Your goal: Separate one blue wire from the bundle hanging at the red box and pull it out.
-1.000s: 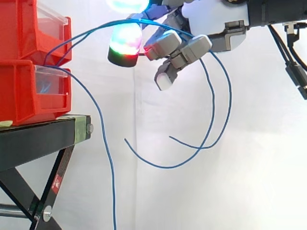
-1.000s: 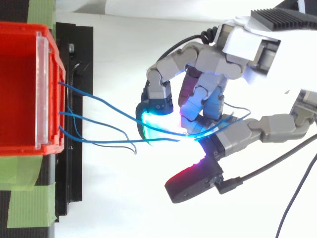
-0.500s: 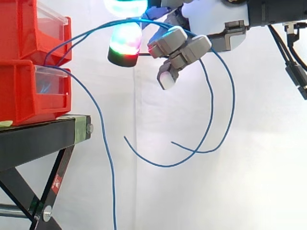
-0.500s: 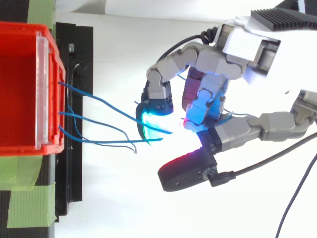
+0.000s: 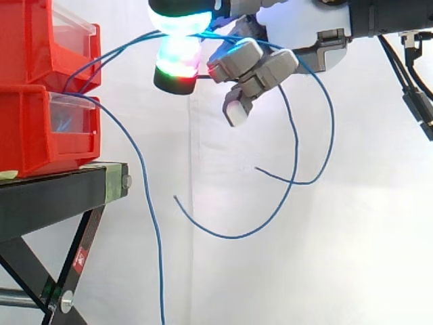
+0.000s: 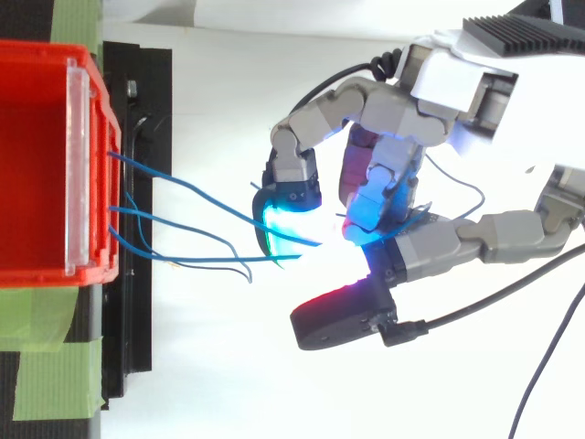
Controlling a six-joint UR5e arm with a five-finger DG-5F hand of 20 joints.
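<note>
Two blue wires (image 5: 230, 237) come out of the gap between the stacked red bins (image 5: 34, 128) and rise to the right, into the robot hand (image 5: 264, 68). The robot hand is at the top of the side view, well apart from the bins. Its fingers are curled and they pinch these wires, which pass between the cyan pad (image 5: 179, 15) above and the red and green pad (image 5: 177, 62) below. On the far side of the robot hand the same wires fall in two wide loops before the white curtain (image 5: 365, 237). One free end points to the left, under the hand. The other free end is higher, inside the outer loop.

One more wire, the loose wire (image 5: 160, 271), leaves the front of the lower bin and hangs down past the black stand (image 5: 54, 196) to the bottom edge.

From above, the wires leave the clear front of the bin at separate places, cross the stand and run toward the fingertips (image 6: 285, 229), which are lit cyan. One of them bends back between the stand and the hand. The thumb (image 6: 343, 315), glowing red, lies just beside the fingers. Green tape (image 6: 46, 366) is stuck beside the bin.
</note>
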